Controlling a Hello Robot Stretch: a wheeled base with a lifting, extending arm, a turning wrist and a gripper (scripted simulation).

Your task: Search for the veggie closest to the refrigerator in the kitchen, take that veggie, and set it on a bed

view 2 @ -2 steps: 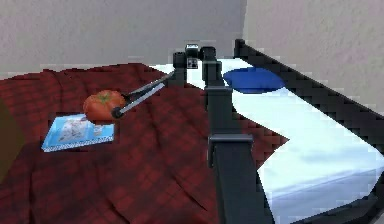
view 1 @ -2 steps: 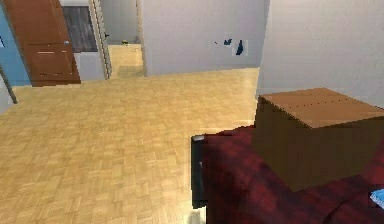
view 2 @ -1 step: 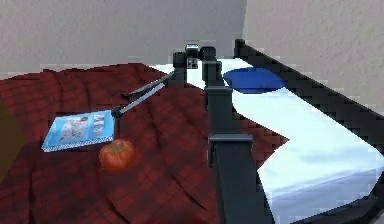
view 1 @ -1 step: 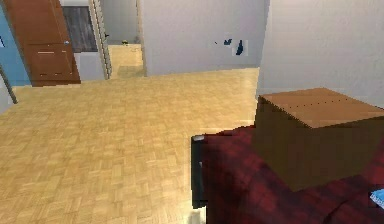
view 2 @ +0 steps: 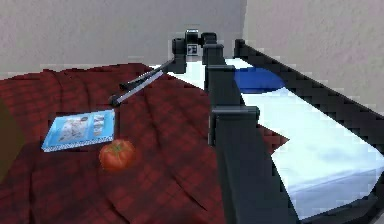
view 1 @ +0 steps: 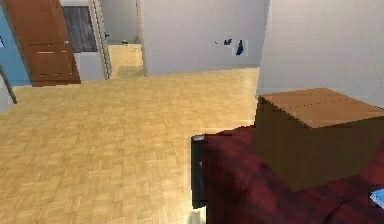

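A red round veggie, a tomato (view 2: 117, 155), lies on the bed's dark red plaid blanket (view 2: 170, 130) in the arm side view's lower left. My arm (view 2: 228, 110) rises as a dark bar to one white marked square (view 2: 200, 40). From there the gripper (view 2: 121, 97) reaches down and left over the blanket, above the tomato. Its far end stands by the corner of a blue book (view 2: 80, 130) that lies flat on the bed, so I cannot tell whether it holds anything. The same bed (view 1: 250, 180) shows at the forward view's lower right.
A blue pillow (view 2: 255, 78) and a white sheet (view 2: 320, 150) lie right of the arm. A brown box (view 1: 315, 135) sits on the bed. Wooden floor (view 1: 110, 130) spreads ahead to a brown door (view 1: 45, 40) and an open doorway (view 1: 122, 45).
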